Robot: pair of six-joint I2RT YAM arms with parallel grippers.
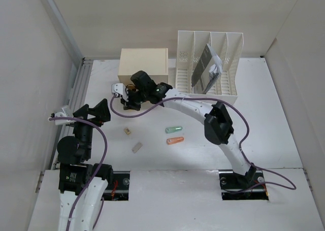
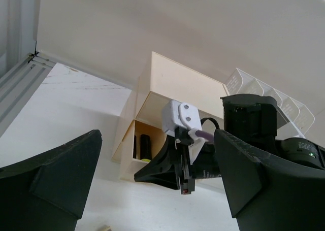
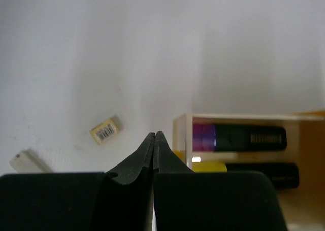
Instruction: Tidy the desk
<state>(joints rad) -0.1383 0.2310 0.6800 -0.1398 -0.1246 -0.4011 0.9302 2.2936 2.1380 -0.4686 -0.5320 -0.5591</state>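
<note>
White desk (image 1: 269,124), right jaws closed near drawer box (image 1: 143,62), left jaws apart

My robot lab with a pretend office desk

I work inside a plain white box. Bare walls (image 1: 25,78) stand around the big white desk (image 1: 284,139), and a grey metal rail (image 1: 76,96) runs down one side. My left arm (image 1: 76,150) and right arm (image 1: 222,127) are bolted at the near edge, trailing purple cables (image 1: 247,125). A file rack (image 1: 213,48) and a drawer box (image 1: 143,62) sit at the back.
</note>
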